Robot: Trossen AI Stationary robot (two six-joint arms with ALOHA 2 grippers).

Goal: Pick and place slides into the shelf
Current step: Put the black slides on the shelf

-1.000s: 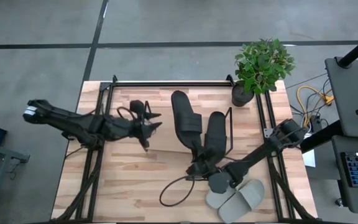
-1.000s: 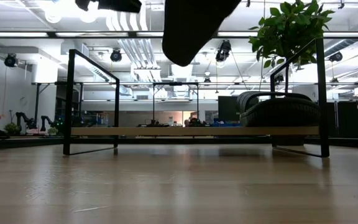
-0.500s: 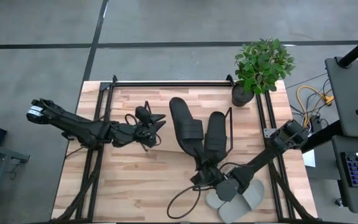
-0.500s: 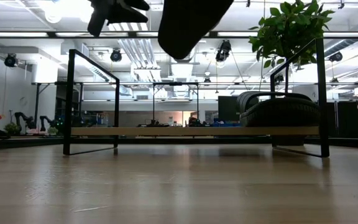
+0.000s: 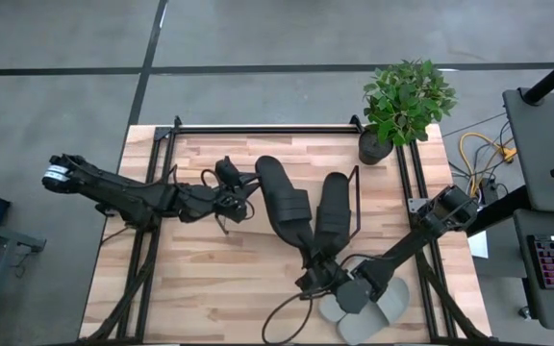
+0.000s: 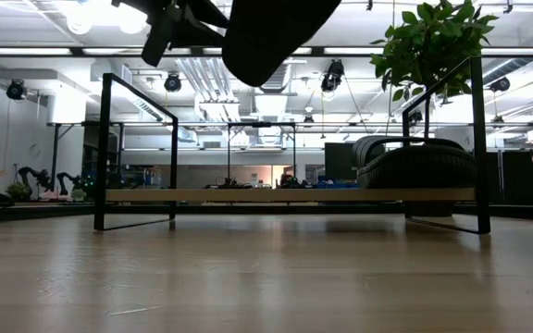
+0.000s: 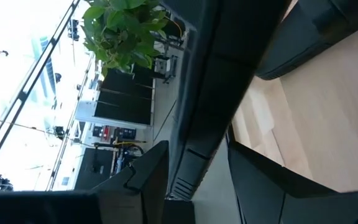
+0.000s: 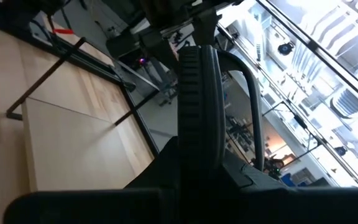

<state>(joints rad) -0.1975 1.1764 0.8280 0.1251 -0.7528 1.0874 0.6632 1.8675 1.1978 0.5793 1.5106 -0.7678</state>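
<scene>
A light wooden tabletop (image 5: 200, 279) seen from above, with two dark robot arms reaching in from left and right; the right hand (image 5: 308, 280), near the tabletop's middle front, pinches the toe end of a matte black open-toe slide (image 5: 279, 197) with a broad strap, and in the level view this slide (image 6: 271, 32) hangs in the air, above the shelf board; the right wrist view shows the black ribbed sole (image 8: 199, 99) edge-on between that hand's fingers; the left hand (image 5: 234, 189) is just beside the heel end of the same slide, left of it, its fingers partly spread, and whether it touches the slide cannot be told; a second matte black slide (image 5: 333, 213) lies just right of the first, on the low shelf (image 6: 285, 195) of light wood board with thin black wire end frames, at its right end; two light grey slides (image 5: 373, 303) lie side by side at the tabletop's near right edge; a green leafy potted plant (image 5: 404, 101) stands at the far right corner.
</scene>
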